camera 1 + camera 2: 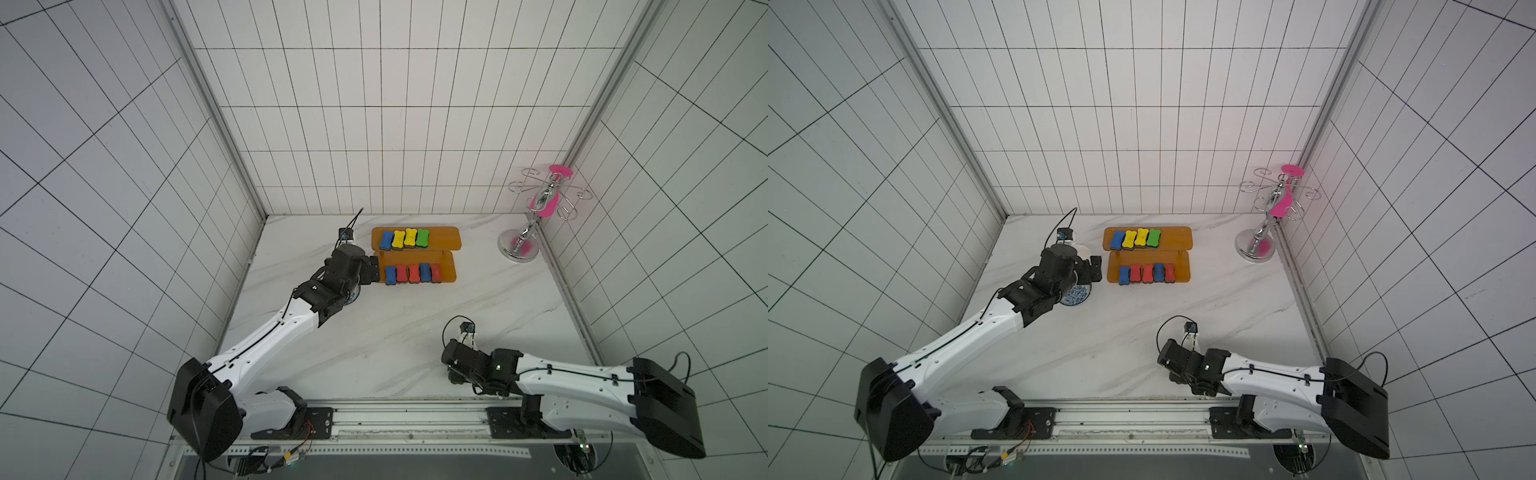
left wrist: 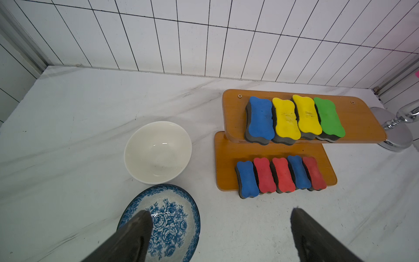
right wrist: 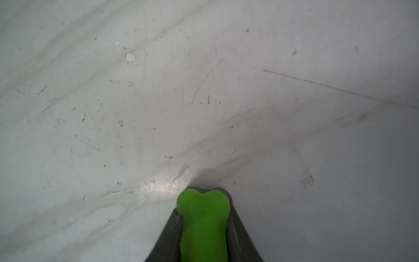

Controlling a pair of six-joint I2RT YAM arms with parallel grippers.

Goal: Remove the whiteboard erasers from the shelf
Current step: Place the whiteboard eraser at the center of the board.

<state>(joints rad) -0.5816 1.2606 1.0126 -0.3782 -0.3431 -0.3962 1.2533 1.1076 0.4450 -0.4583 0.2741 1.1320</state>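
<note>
The shelf (image 1: pixel 444 239) stands just ahead of the left gripper (image 2: pixel 220 211) and well apart from the right gripper (image 3: pixel 204 217). It carries 9 erasers, so I judge the job barely begun: 1 off, 9 to go. The left gripper's jaws stand wide apart around nothing; the right gripper is clamped on the green eraser (image 3: pixel 201 202), close over the table (image 3: pixel 136 90). That eraser's long axis runs along the fingers, its lobed end poking past the tips. The upper row (image 2: pixel 285 120) of 4 and lower row (image 2: pixel 282 174) of 5 lie flat, colour up, side by side, long axes across the boards, roughly along the left gripper's reach
</note>
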